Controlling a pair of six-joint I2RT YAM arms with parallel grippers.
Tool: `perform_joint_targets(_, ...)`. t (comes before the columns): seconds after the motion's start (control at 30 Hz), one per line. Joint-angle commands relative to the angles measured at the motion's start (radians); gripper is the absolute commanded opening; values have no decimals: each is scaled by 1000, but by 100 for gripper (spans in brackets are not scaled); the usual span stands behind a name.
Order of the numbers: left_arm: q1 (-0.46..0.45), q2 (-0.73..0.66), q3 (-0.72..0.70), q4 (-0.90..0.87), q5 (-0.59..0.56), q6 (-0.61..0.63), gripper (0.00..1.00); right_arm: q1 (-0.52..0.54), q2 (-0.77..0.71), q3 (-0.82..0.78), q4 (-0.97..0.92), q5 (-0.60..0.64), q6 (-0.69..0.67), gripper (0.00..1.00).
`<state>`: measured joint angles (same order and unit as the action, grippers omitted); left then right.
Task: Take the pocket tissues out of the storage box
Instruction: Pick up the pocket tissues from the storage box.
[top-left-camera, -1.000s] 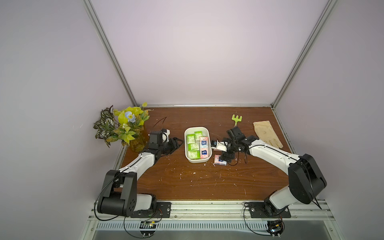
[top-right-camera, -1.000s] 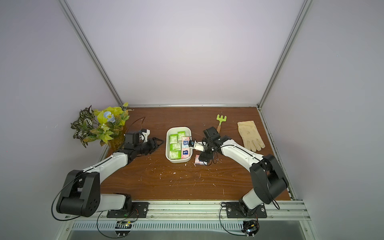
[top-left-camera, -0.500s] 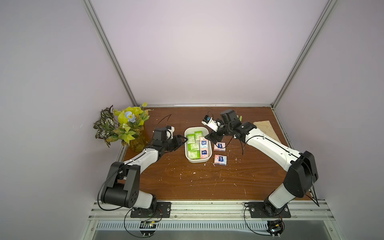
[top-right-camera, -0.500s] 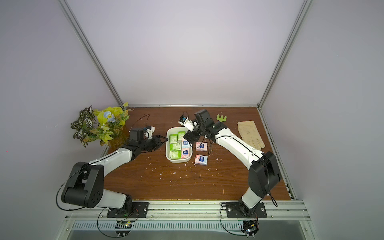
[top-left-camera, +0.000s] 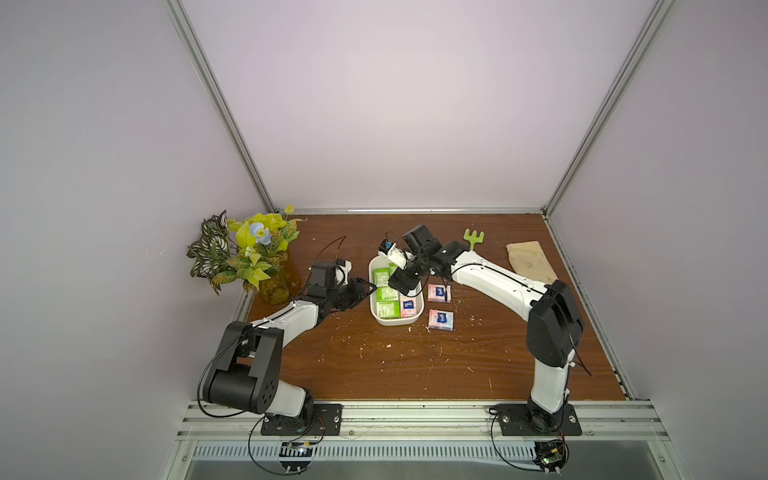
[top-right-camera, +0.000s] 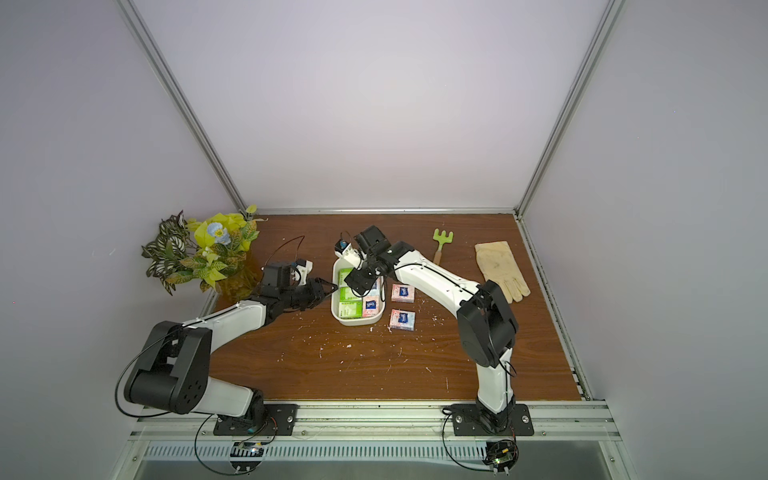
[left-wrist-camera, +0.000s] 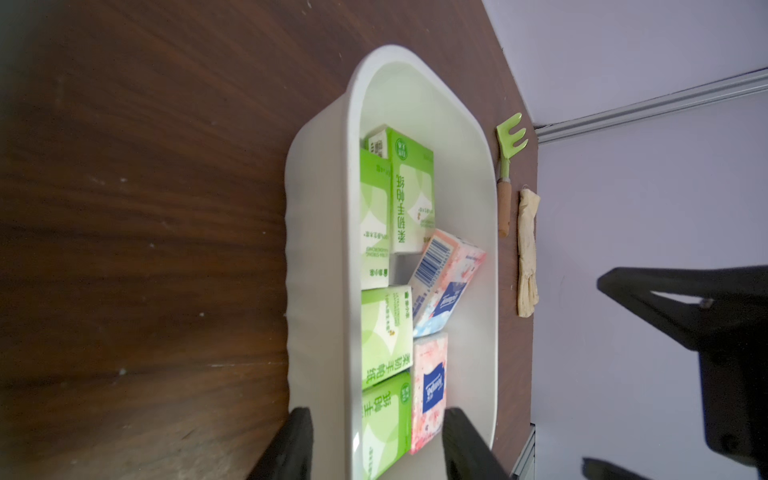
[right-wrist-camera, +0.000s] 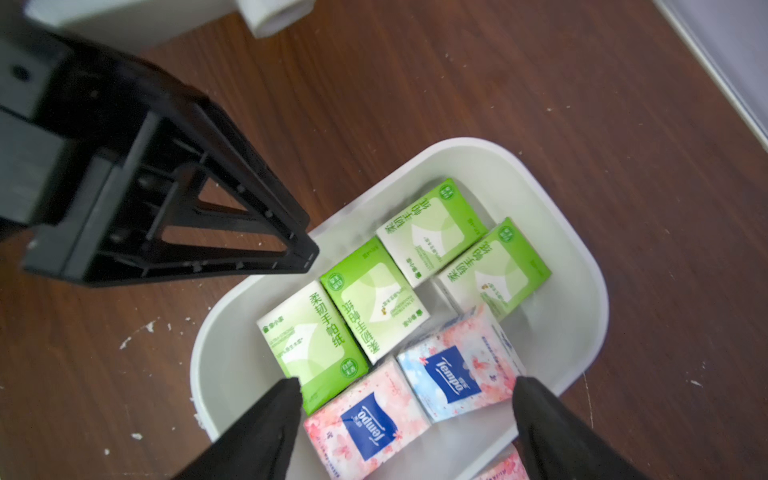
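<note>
Swung back over box (right-wrist-camera: 582, 257): right end effector (right-wrist-camera: 407, 386), spread, empty; left end effector (left-wrist-camera: 378, 419) spread at rim.
Light, soft, slick handling is expected of tissue packs (right-wrist-camera: 453, 374); to be pinched across narrow sides.

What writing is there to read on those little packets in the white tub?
"Tempo", white on dark blue: pink packets.
"柔韧手帕纸", large characters: green packets.
Fine print on both kinds, and the digits by the barcode on the tilted pink packet: too small or blurred to read.
</note>
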<state>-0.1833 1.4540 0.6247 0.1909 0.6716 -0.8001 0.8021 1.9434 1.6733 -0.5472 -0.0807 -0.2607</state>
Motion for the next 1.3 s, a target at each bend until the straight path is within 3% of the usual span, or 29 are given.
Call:
perform_joint_targets(0.0, -10, -20, -14, -13, -3, 17, 44, 18, 52, 80, -97, 41, -125, 85)
perform_joint_targets(0.1, -10, -21, -26, -15, -2, 19, 42, 19, 105, 124, -109, 40, -196, 83)
perform_joint_targets(0.2, -10, -26, -37, -9, -3, 13, 41, 16, 151, 182, -131, 76, -182, 83)
perform_joint_targets(0.3, -10, -28, -48, 6, 2, 2, 39, 8, 183, 239, -153, 99, -85, 83)
perform_joint_targets(0.47, -12, -20, -63, 24, 12, -8, 38, 13, 204, 286, -176, 117, 213, 77)
perform_joint_targets(0.6, -14, -14, -76, 54, 30, -24, 36, 42, 149, 192, -100, 216, 436, 76)
perform_joint_targets(0.83, -30, -2, -71, 65, 43, -24, 36, 83, 41, 19, 50, 374, 697, 77)
perform_joint_targets(1.27, -46, 23, -70, 89, 47, -27, 32, 112, 26, -80, 78, 471, 897, 78)
